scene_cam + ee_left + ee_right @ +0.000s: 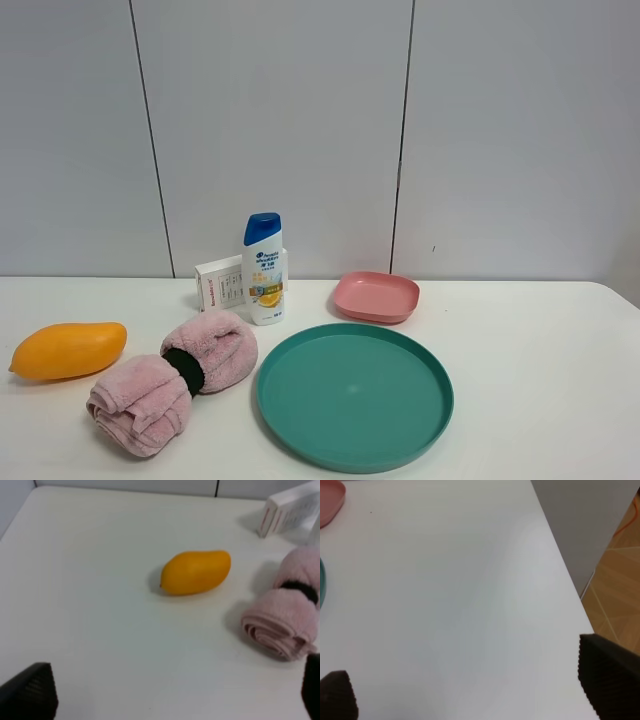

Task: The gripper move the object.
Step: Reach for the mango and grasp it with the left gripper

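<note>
The orange-yellow mango [68, 350] lies on the white table at the far left; it also shows in the left wrist view [195, 572], its pointed tip away from the towel. The left gripper [175, 692] is open and empty, well short of the mango, with only its black fingertips [31, 692] showing at the picture's edge. The right gripper [470, 690] is open and empty above bare table near the table's right edge. Neither gripper shows in the exterior high view.
A rolled pink towel [172, 378] lies just right of the mango. A large teal plate [354, 394] sits at centre front. A pink dish [376, 296], a shampoo bottle [264, 268] and a small white box [220, 281] stand at the back.
</note>
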Tool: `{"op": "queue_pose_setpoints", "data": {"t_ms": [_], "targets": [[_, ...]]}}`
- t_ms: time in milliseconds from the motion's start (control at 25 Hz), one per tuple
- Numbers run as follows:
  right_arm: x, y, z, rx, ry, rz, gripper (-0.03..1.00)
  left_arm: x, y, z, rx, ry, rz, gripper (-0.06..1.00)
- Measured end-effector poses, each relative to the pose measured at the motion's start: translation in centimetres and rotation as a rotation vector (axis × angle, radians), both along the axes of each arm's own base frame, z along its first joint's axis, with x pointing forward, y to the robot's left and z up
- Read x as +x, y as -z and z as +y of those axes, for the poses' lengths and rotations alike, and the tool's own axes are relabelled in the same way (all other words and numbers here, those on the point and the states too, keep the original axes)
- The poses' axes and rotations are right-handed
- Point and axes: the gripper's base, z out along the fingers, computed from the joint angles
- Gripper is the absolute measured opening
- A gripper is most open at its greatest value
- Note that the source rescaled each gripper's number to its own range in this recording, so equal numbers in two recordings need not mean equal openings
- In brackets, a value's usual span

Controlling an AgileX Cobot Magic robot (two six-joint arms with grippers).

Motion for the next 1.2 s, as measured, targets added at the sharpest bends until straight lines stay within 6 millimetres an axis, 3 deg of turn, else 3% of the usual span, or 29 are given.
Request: {"op": "queue_pose_setpoints", "data": {"t_ms": [280, 600, 800, 1200], "targets": [[0.0, 0.0, 0.0, 0.000, 0.000, 0.000, 1.00, 2.9, -4.2, 0.2, 0.002, 0.022, 0.022, 1.00], [0.0, 0.0, 0.0, 0.000, 0.000, 0.000, 1.00, 8.1, -4.4, 0.2, 0.032, 0.104, 0.089, 1.00], [0.0, 0.0, 0.0, 0.000, 0.000, 0.000, 1.00, 12.9, -3.6, 0.8, 0.108, 0.145, 0.129, 1.00], [0.0, 0.0, 0.0, 0.000, 0.000, 0.000, 1.00, 22.1, 0.6, 2.0, 0.132, 0.149, 0.196, 1.00]]}}
